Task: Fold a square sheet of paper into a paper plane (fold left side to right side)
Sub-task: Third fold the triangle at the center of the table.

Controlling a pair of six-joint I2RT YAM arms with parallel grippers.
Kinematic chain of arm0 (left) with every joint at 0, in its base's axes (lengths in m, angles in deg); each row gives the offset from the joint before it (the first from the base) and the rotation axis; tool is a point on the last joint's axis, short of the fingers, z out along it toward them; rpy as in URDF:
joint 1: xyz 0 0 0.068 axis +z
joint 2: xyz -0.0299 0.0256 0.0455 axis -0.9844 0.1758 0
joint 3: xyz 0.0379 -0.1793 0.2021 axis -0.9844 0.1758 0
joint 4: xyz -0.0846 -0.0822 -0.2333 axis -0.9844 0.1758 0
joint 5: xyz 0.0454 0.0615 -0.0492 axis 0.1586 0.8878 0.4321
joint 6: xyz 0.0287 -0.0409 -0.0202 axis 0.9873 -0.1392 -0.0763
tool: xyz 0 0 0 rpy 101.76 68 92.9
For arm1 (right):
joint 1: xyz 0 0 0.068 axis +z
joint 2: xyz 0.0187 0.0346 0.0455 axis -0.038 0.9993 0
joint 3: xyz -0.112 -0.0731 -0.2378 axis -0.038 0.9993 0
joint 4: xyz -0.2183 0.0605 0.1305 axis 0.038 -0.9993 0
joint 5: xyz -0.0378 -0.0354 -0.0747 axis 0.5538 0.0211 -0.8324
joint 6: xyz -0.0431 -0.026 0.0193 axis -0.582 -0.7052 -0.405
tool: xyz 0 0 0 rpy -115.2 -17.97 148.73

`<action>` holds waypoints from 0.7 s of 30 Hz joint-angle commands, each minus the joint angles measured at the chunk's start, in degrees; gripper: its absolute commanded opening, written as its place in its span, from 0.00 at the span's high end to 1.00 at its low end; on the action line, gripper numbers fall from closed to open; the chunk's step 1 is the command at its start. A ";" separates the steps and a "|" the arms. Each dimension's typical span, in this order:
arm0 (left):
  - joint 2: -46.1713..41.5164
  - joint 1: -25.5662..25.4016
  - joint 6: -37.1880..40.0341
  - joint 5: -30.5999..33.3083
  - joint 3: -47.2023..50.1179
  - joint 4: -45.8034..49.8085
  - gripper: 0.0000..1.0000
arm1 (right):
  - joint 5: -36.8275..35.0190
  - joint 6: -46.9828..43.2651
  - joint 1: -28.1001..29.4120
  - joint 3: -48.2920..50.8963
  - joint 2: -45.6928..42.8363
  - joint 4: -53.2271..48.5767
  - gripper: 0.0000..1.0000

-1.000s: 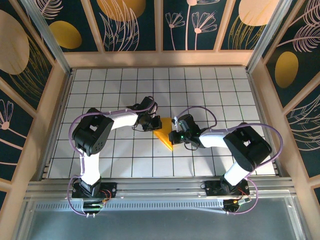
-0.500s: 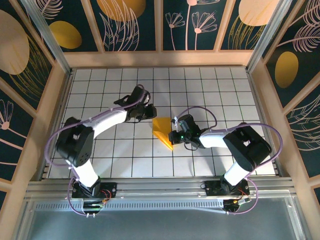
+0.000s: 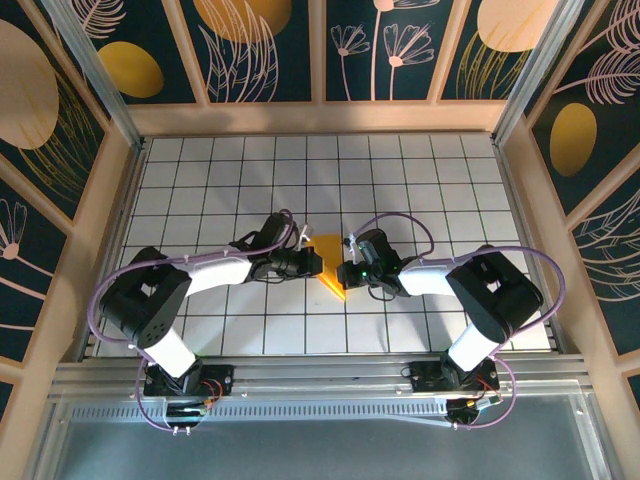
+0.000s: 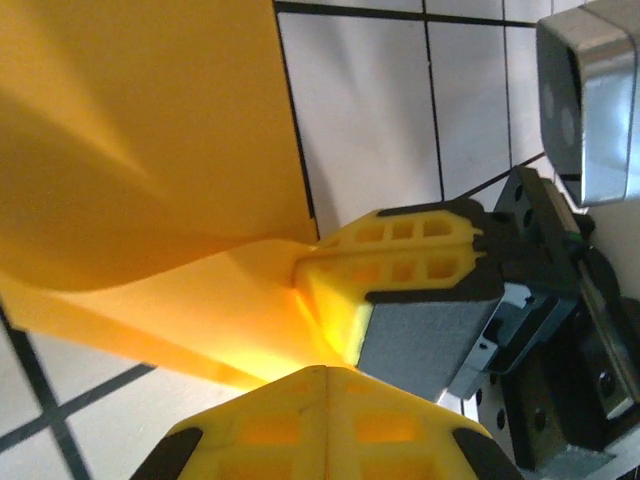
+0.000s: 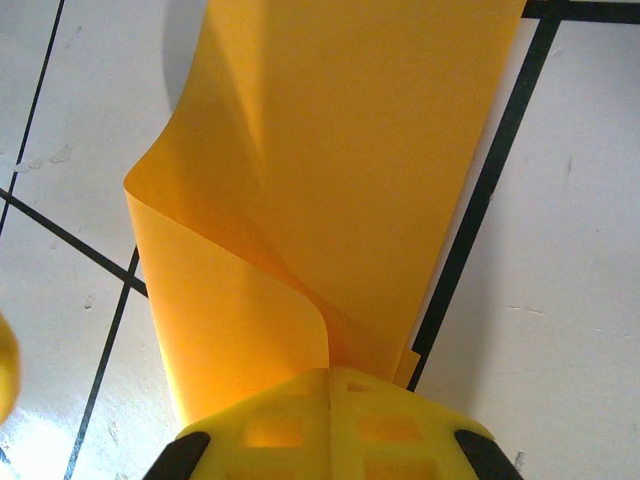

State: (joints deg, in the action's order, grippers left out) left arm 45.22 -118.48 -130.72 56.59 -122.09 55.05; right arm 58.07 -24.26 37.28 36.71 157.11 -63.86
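Item 1, left pincer [image 3: 315,262]: I read it as closed, tips together, just left of frame centre in the top view. In its own wrist view a loose flap of the sheet of paper [image 3: 332,283] reaches right up to the tips. I cannot tell whether the flap is pinched there.

Item 2, right pincer [image 3: 346,272]: closed on the sheet of paper, just right of centre, facing the left pincer. Its wrist view shows folded layers curling up off the table [image 3: 200,180] and running in between the closed tips at the bottom edge.

Item 3, sheet of paper: orange-yellow, partly folded into a narrow wedge. It lies between the two pincers at mid-frame, with its point toward the lower edge of the top view.

Item 4, table: white, ruled with black grid lines.

Item 5, walls [image 3: 420,50]: dark panels with pale leaf drawings and yellow ovals, along the top and sides of the frame.
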 commanded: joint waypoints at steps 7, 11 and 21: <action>6.43 -0.07 -1.08 -1.70 -1.64 -5.35 0.94 | -0.70 -0.05 0.35 0.27 2.47 -5.54 1.00; 7.82 -0.11 -0.36 -0.75 -1.93 -4.19 0.94 | -0.79 -0.14 0.35 0.19 2.44 -5.62 1.00; 8.89 -0.15 0.11 1.91 -1.10 -1.28 0.94 | -0.96 -0.22 0.29 0.19 2.72 -5.73 1.00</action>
State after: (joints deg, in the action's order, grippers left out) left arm 52.96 -118.48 -131.37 57.22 -122.74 52.28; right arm 58.09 -24.26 37.28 36.69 157.22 -63.86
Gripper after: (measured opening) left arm 0.061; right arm 0.047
